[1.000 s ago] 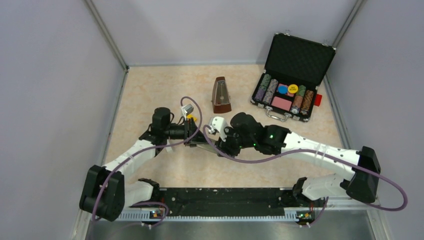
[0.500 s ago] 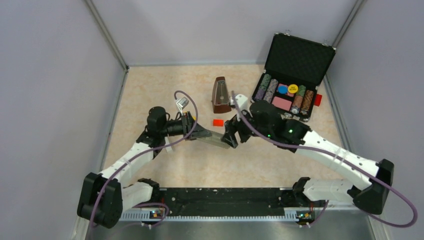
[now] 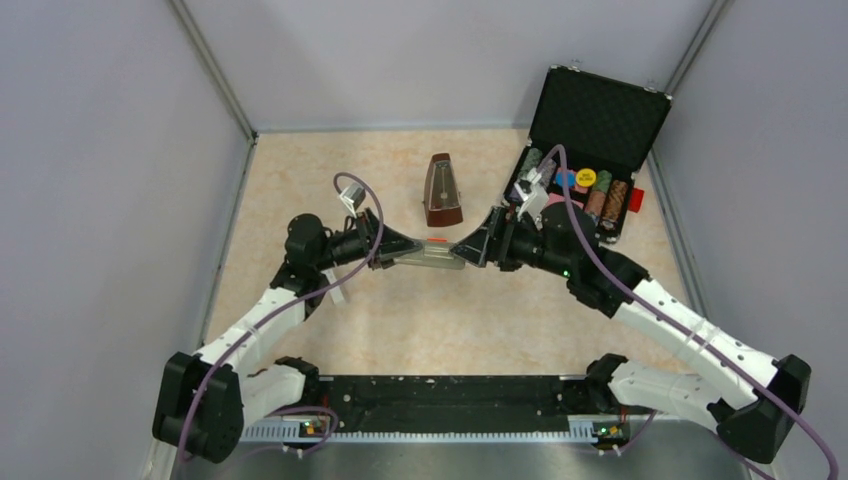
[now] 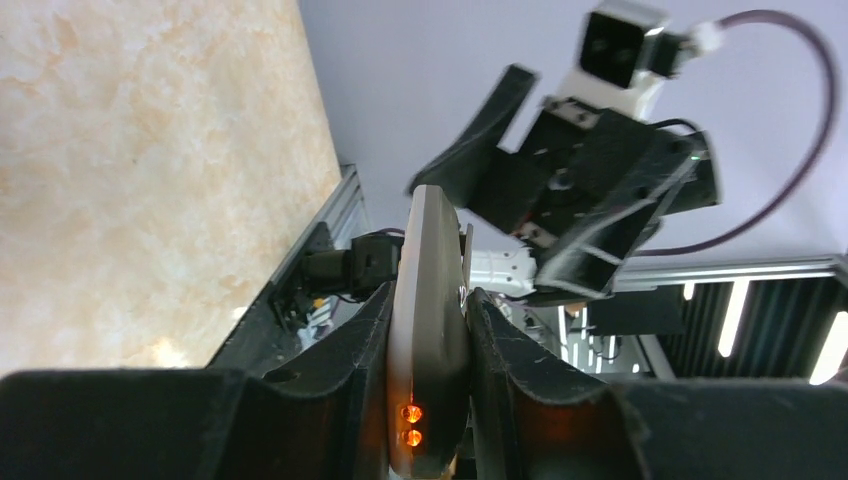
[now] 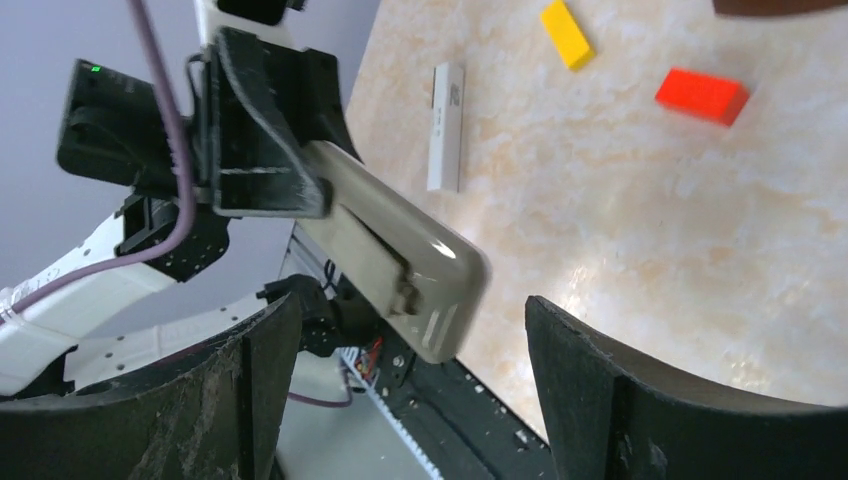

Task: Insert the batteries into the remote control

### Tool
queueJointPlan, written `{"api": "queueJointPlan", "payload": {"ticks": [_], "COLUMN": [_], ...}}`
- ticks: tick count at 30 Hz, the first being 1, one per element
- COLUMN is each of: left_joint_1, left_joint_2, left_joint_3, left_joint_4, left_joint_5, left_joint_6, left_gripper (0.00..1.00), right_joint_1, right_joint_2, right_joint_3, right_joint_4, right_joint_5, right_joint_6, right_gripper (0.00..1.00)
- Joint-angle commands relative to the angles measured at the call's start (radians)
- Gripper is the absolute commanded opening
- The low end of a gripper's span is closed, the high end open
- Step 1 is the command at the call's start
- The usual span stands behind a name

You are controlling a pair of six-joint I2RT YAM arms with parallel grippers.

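My left gripper (image 3: 402, 250) is shut on one end of the grey remote control (image 3: 432, 257) and holds it level above the table. In the left wrist view the remote (image 4: 432, 270) stands edge-on between my pads (image 4: 350, 350). My right gripper (image 3: 478, 247) is open and empty, facing the remote's free end. In the right wrist view the remote's end (image 5: 400, 260) reaches in between my spread fingers (image 5: 600, 390) without touching them. No batteries show in any view.
On the table lie a chunky red-orange block (image 5: 702, 96), a flat yellow block (image 5: 567, 33) and a slim white bar (image 5: 446, 127). A brown metronome (image 3: 443, 190) stands behind the grippers. An open black case of poker chips (image 3: 575, 195) sits at back right.
Both grippers moved toward the back of the table. My right gripper stayed at the remote's free end. The left gripper kept the remote.
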Motion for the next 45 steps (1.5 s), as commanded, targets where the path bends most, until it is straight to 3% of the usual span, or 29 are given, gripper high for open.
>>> {"api": "queueJointPlan", "payload": {"ticks": [1, 9, 19, 22, 33, 36, 41, 45], "left_joint_1": [-0.001, -0.002, -0.002, -0.003, -0.002, -0.002, -0.003, -0.003], "left_joint_2": [-0.044, -0.061, -0.070, -0.074, -0.065, -0.063, -0.050, -0.043], "left_joint_3": [0.053, 0.056, 0.048, 0.046, 0.048, 0.048, 0.051, 0.057], "left_joint_4": [0.132, 0.149, 0.172, 0.174, 0.187, 0.182, 0.191, 0.189], "left_joint_5": [-0.013, 0.009, 0.013, 0.018, 0.008, 0.003, 0.001, -0.008], "left_joint_6": [-0.138, -0.180, -0.186, -0.173, -0.150, -0.138, -0.130, -0.115], "left_gripper": [0.00, 0.00, 0.00, 0.00, 0.00, 0.00, 0.00, 0.00], "right_joint_1": [-0.008, -0.008, -0.008, -0.009, -0.009, -0.009, -0.009, -0.009], "right_joint_2": [-0.038, -0.055, -0.030, -0.011, 0.061, 0.088, 0.120, 0.124], "right_joint_3": [-0.094, -0.182, -0.218, -0.218, -0.210, -0.197, -0.163, -0.143], "right_joint_4": [0.162, 0.349, 0.450, 0.461, 0.466, 0.465, 0.438, 0.402], "right_joint_5": [-0.042, -0.034, -0.056, -0.062, -0.112, -0.129, -0.147, -0.148], "right_joint_6": [0.212, 0.282, 0.351, 0.362, 0.356, 0.349, 0.321, 0.298], "right_gripper": [0.80, 0.80, 0.79, 0.70, 0.24, 0.16, 0.16, 0.32]}}
